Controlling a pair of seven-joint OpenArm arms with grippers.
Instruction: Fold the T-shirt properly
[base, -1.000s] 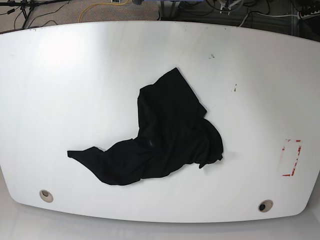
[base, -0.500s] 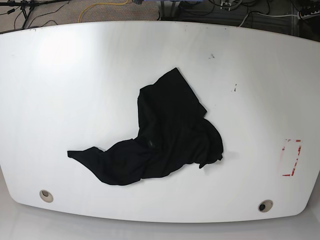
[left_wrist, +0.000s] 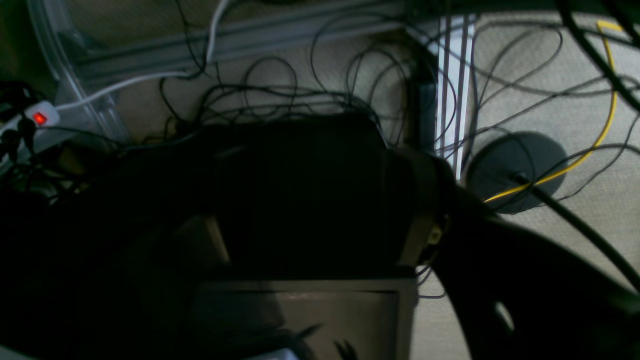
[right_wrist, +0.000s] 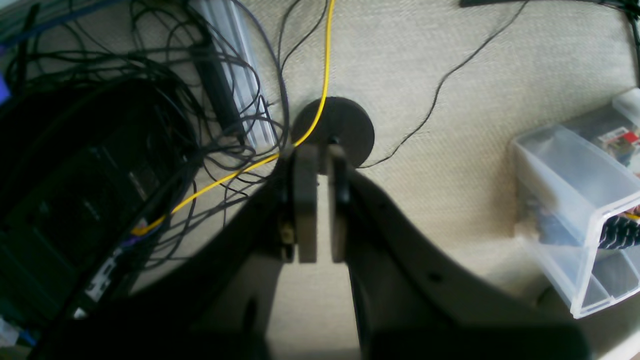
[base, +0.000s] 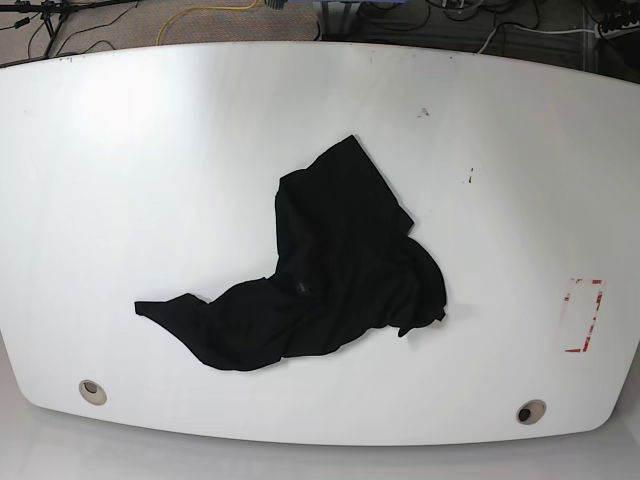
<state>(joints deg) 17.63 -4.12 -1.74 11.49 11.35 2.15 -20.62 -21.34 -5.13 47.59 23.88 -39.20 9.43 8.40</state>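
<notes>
Jaws on your right gripper (right_wrist: 320, 200) sit together on nothing; on the left gripper (left_wrist: 310, 240) they look spread wide and empty, though that view is dark. Both wrist views show only floor and cables, so both arms hang off the worktop (base: 150, 150). T-shirt (base: 320, 270) lies crumpled near the middle, one thin arm of cloth trailing toward the base view's left. Risks: pinch a bunched spot and you lift several layers; guess at collar or hem, which can't be made out, and the fold goes crooked; drag it and the bunching gets worse.
</notes>
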